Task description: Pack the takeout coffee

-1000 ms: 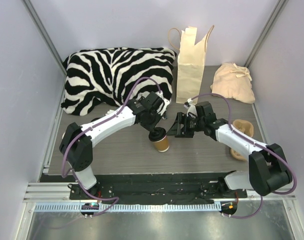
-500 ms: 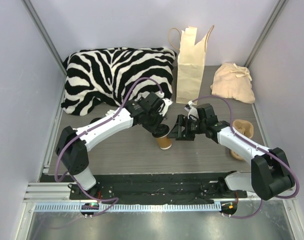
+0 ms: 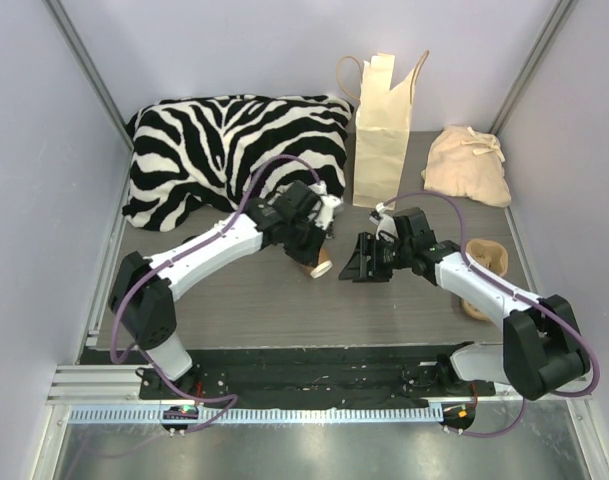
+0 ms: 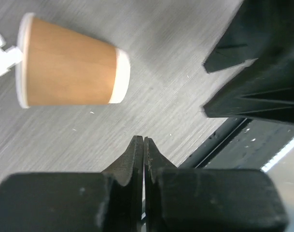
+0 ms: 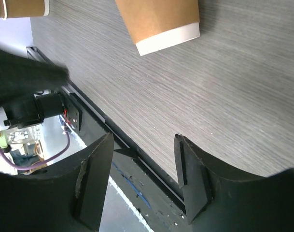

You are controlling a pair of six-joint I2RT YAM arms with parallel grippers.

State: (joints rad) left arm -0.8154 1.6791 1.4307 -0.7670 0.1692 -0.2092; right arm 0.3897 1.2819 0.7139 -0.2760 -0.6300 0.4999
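Landmark: paper bag point(image 3: 382, 135), upright at rear centre of table point(image 3: 244, 310).
Cushion point(image 3: 224, 150) left of bag, near.
Cloth pouch point(image 3: 469, 165) right of bag, apart.
Takeout coffee point(image 3: 319, 264) on its side before bag, slightly left.
Right gripper point(image 3: 358, 267) before bag, between bag and table's front edge.
Cardboard cup point(image 3: 484, 258) carrier front-right of bag, part hidden by right arm.

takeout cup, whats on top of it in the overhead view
The shut left gripper hangs over the takeout cup, hiding most of it; only a brown edge and pale rim show. Its wrist view shows it clear of the cup.
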